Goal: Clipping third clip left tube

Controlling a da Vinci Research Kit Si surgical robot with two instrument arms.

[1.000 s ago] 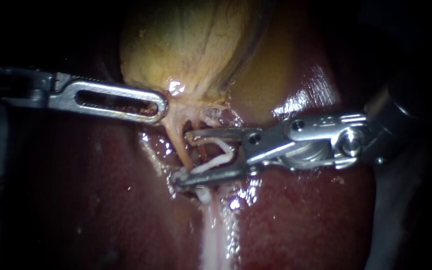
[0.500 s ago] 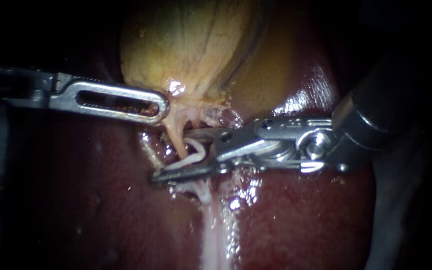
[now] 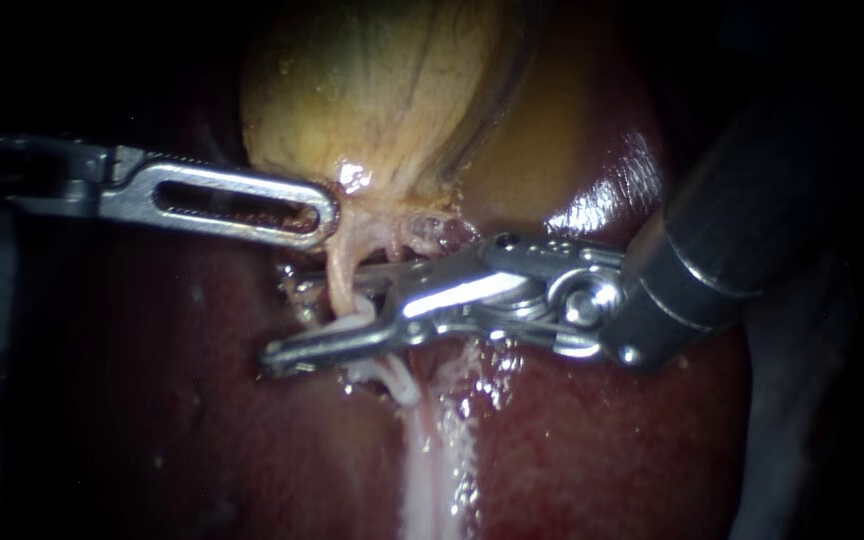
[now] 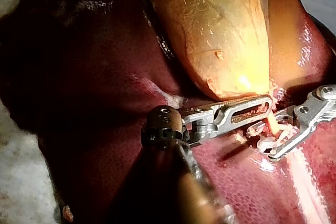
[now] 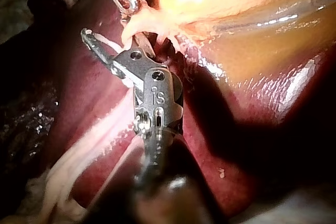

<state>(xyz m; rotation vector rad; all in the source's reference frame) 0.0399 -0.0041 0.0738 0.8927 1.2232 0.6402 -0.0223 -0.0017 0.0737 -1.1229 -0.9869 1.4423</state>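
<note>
1. The dark red liver point(image 3: 152, 420) fills the scene and carries everything else.
2. The yellow gallbladder point(image 3: 382, 90) lies on the liver's upper middle, its narrow end pointing down.
3. The right instrument point(image 3: 312, 315) reaches in from the right edge, across the liver's middle. Its jaws stand apart and grasp an open white clip between them.
4. The left instrument point(image 3: 322, 212) comes in from the left edge. Its slotted jaws are clamped on the gallbladder's narrow end.
5. The left tube point(image 3: 338, 275), a thin pale strand, drops from that narrow end. It passes between the right instrument's jaws, near the liver's middle.
6. The clip point(image 3: 360, 318) shows just above the lower jaw, touching the tube.
7. Small white pieces point(image 3: 387, 372) sit just below the lower jaw. Whether they are clips is hard to tell.
8. To do this step well, I judge that both jaw tips should lie past the tube. The clip should cross only this one strand, squarely, and clear of the white pieces. The left instrument should hold steady while the right jaws close.
</note>
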